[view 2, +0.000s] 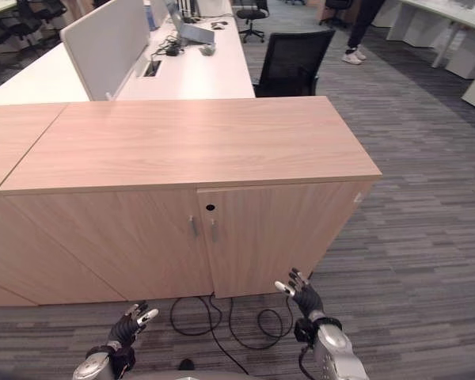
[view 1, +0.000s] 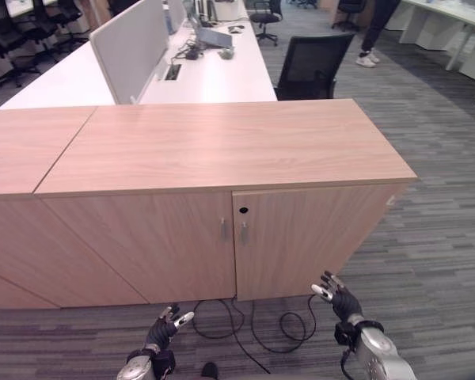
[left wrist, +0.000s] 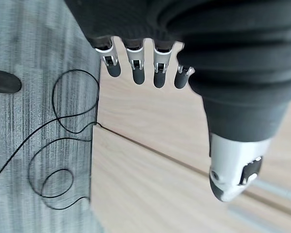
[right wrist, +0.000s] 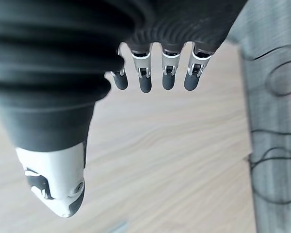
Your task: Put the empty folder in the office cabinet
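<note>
Cabinet doors shut; hands empty.

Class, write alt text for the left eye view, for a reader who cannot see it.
A closed wooden cabinet with two doors stands before the robot, whose open left hand and right hand are raised low in front of it, holding nothing. Behind are a white desk and a black chair.

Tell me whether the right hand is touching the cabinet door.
Apart. In the left eye view the right hand hangs low before the closed cabinet door, fingers straight, with their tips overlapping the door's lower edge in view.
</note>
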Available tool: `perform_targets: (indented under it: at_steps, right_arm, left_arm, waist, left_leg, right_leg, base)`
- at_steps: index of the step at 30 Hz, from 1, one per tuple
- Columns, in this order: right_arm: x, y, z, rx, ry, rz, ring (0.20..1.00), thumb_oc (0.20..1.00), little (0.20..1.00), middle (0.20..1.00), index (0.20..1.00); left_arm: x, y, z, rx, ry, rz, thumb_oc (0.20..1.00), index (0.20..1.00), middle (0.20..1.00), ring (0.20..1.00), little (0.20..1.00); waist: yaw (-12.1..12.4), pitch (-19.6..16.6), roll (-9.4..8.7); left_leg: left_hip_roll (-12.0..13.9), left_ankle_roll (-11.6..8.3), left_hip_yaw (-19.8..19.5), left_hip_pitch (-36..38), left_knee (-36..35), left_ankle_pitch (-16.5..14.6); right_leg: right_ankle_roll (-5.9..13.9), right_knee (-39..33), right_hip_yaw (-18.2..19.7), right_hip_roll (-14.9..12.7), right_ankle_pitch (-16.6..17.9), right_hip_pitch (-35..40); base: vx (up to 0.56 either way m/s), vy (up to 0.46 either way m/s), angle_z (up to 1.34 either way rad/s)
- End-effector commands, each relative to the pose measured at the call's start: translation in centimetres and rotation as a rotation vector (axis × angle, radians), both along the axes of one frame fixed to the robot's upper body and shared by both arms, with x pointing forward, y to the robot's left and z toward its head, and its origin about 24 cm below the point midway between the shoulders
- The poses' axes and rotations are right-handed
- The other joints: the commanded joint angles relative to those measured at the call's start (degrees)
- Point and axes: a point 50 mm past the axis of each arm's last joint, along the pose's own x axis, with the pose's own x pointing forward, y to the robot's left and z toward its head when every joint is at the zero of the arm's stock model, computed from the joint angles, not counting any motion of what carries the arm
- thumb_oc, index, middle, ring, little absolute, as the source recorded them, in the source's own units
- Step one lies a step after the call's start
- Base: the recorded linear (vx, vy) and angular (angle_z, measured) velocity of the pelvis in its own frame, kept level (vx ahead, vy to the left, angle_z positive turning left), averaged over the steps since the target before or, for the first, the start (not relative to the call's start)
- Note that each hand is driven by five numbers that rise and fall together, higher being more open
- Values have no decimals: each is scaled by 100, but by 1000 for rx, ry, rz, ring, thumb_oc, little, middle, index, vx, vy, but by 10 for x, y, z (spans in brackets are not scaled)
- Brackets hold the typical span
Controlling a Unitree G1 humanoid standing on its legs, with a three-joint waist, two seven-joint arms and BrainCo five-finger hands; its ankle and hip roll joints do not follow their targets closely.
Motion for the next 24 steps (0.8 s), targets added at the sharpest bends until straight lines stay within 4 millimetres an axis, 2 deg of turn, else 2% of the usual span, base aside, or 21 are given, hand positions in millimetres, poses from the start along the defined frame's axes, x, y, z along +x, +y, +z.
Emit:
perform_targets:
  at_steps: [1,2,5,7,8,9,11,14,17,18,24]
  right_arm:
    - [25,-1,20,-32,-128,28,1000,1000,1000,1000,1000]
    - [19,-6,13,-50,-93,-6,1000,1000,1000,1000,1000]
    - [15,-12,4,-96,-43,-30,1000,1000,1000,1000,1000]
    - [10,-21,-10,-146,38,-84,1000,1000,1000,1000,1000]
    - [8,-22,-15,-159,68,-94,1000,1000,1000,1000,1000]
    - [9,-22,-15,-159,66,-94,1000,1000,1000,1000,1000]
    - [-2,-24,-28,-198,160,-78,1000,1000,1000,1000,1000]
    - [-12,-26,-37,-225,230,-66,1000,1000,1000,1000,1000]
    - [-24,-27,-46,-239,299,-60,1000,1000,1000,1000,1000]
    - [-23,-26,-47,-248,309,-46,1000,1000,1000,1000,1000]
    - [-21,-21,-47,-254,302,9,1000,1000,1000,1000,1000]
  left_arm:
    - [27,8,11,49,-82,-38,1000,1000,1000,1000,1000]
    - [31,8,12,53,-86,-47,1000,1000,1000,1000,1000]
    - [33,12,13,72,-86,-46,1000,1000,1000,1000,1000]
    - [40,18,15,106,-80,-47,1000,1000,1000,1000,1000]
    - [42,21,16,122,-76,-53,1000,1000,1000,1000,1000]
    - [43,21,16,122,-77,-53,1000,1000,1000,1000,1000]
    - [43,26,15,157,-61,-82,1000,1000,1000,1000,1000]
    - [39,27,12,158,-34,-86,1000,1000,1000,1000,1000]
    - [30,28,3,168,26,-76,1000,1000,1000,1000,1000]
    - [29,24,-1,159,42,-60,1000,1000,1000,1000,1000]
    - [17,14,-11,146,102,-79,1000,1000,1000,1000,1000]
  waist:
    - [-35,136,-217]
    - [-165,172,-206]
    - [-250,239,-201]
    - [-332,419,-132]
    - [-300,436,-90]
    - [-290,444,-93]
    - [-225,420,-36]
    - [-147,340,-134]
    - [-92,180,-203]
    - [-82,151,-199]
    - [-103,106,-202]
  left_leg:
    - [-268,163,17,324,70,-686]
    - [-295,202,103,350,70,-710]
    - [-296,247,272,354,70,-713]
    - [-223,315,571,360,70,-692]
    - [-174,326,719,277,80,-635]
    - [-175,324,728,279,84,-642]
    - [-119,351,1057,181,155,-591]
    - [-191,369,1245,148,181,-549]
    - [-210,343,1296,136,159,-522]
    - [-174,286,1243,127,124,-457]
    - [-134,203,1061,249,83,-451]
  right_leg:
    - [293,361,-212,-346,37,-92]
    - [325,488,-101,-394,96,-219]
    - [370,637,91,-388,156,-404]
    - [431,1159,183,-385,162,-752]
    - [405,1287,-27,-425,122,-803]
    - [406,1315,-15,-429,104,-819]
    - [265,1648,-581,-467,-204,-624]
    - [243,1408,-656,-415,-243,-382]
    - [190,896,-519,-255,-291,-215]
    - [169,571,-499,-135,-267,-133]
    - [111,241,-577,-12,-250,186]
  base:
    - [-19,100,-16]
    - [-39,84,-18]
    - [-41,38,-33]
    - [-186,32,-59]
    - [-188,19,-76]
    - [-158,35,-70]
    - [-141,50,-117]
    - [-63,16,-66]
    - [37,-97,-69]
    - [41,-127,-25]
    - [51,-74,-3]
